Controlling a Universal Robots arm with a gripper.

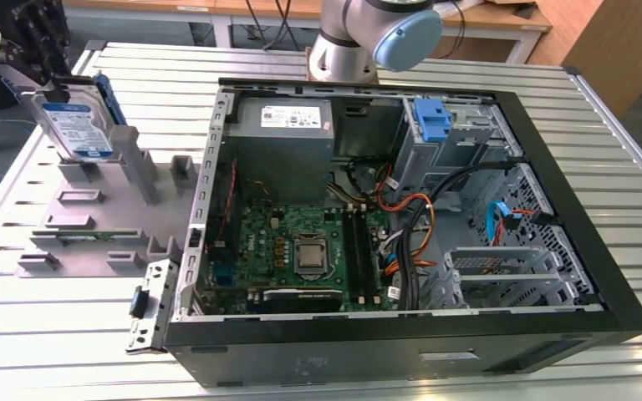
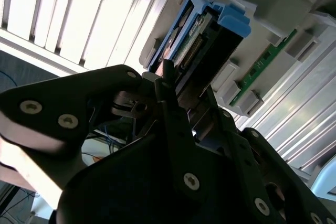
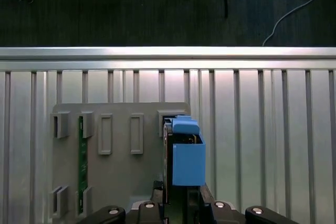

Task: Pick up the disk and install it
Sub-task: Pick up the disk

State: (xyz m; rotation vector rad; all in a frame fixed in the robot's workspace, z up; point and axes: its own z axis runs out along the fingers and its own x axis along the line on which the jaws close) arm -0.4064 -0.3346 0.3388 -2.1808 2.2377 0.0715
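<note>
- Disk is held upright over the grey rack, at the exterior view's left, outside the open computer case.
- The gripper is seen above, jaws clenched on the disk's upper end.

My claw matt black, disk silver metal under glossy label, carrier smooth blue plastic, counter ribbed bright metal, rack matt grey plastic

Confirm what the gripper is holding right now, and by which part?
The disk, clamped by the gripper at its upper end. It is upright, slightly tilted, over the grey fixture.
</note>
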